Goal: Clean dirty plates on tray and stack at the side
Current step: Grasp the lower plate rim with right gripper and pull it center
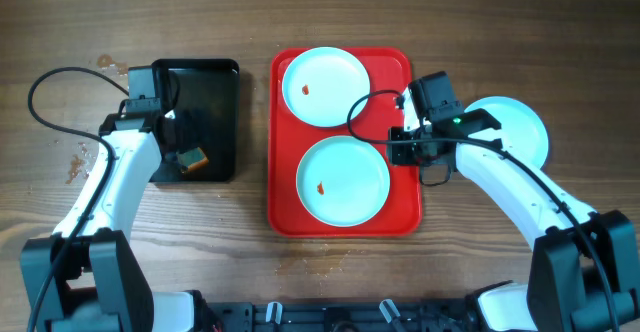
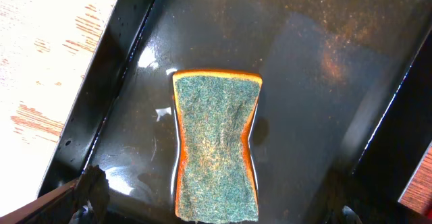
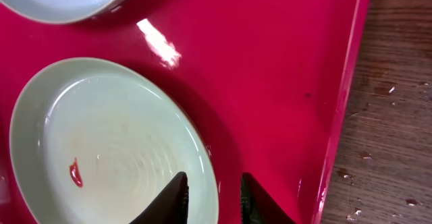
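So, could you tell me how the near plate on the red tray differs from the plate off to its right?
The near plate lies on the red tray; the right-hand plate lies on the table beside it. The near plate carries a small red smear; the right-hand plate shows none on its visible part. The near plate is in full view; the right arm covers part of the right-hand plate. Both are round and pale.

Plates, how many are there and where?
3. One plate sits at the far end of the red tray, and a second at its near end. The third lies on the table right of the tray, partly under the right arm.
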Tool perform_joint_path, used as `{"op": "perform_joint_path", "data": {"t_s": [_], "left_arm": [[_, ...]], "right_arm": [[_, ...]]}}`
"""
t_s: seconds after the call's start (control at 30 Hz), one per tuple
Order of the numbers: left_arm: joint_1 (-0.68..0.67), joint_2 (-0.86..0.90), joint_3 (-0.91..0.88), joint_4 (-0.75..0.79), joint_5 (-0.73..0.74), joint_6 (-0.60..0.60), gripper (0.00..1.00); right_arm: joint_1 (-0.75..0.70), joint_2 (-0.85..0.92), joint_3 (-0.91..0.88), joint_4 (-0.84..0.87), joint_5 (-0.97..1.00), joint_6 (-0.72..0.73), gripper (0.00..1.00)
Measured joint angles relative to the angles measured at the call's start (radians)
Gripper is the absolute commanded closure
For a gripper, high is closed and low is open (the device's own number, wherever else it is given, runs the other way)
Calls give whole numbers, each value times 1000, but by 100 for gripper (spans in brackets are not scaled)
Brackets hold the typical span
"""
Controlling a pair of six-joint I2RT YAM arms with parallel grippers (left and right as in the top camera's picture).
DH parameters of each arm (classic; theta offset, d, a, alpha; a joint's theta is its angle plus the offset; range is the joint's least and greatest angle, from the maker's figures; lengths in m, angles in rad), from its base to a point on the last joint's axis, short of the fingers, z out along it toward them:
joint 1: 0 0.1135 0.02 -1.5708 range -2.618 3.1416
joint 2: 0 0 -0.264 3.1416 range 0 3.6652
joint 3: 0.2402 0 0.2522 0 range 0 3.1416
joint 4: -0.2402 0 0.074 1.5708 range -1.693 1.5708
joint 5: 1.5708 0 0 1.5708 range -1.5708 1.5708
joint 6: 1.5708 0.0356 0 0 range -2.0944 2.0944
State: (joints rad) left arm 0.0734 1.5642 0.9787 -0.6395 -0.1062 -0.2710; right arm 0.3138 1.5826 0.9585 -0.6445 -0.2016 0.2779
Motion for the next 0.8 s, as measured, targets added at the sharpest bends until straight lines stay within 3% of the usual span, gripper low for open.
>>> {"op": "perform_joint_path", "data": {"t_s": [0.3,0.37,0.4,0.43,0.47,0.5,0.53,0.57,0.7,0.73,0.77,0.8], "left_arm": [[0,0,-2,57,2,0,0],[2,0,-2,-3,92,0,0],[2,0,-3,-39,145,0,10],[2,0,-3,-47,183,0,59],[2,0,-3,-53,191,-2,85],[2,0,-3,-56,190,-3,69],[2,0,-3,-56,182,-4,61],[2,0,-4,-55,156,-5,64],[2,31,-72,90,95,-4,51],[2,53,-102,129,88,-5,59],[2,72,-121,157,80,-5,81],[2,97,-135,192,68,-3,96]], "right_arm": [[0,0,-91,11,-87,-42,74],[0,0,-92,19,-87,-42,74],[0,0,-92,18,-87,-42,74],[0,0,-92,19,-87,-41,74],[0,0,-92,19,-87,-41,74],[0,0,-92,19,-87,-40,74],[0,0,-92,19,-87,-40,74],[0,0,-92,19,-87,-40,74],[0,0,-92,21,-87,-40,74],[0,0,-92,22,-87,-35,74],[0,0,-92,22,-88,-32,75],[0,0,-92,22,-89,-29,75]]}}
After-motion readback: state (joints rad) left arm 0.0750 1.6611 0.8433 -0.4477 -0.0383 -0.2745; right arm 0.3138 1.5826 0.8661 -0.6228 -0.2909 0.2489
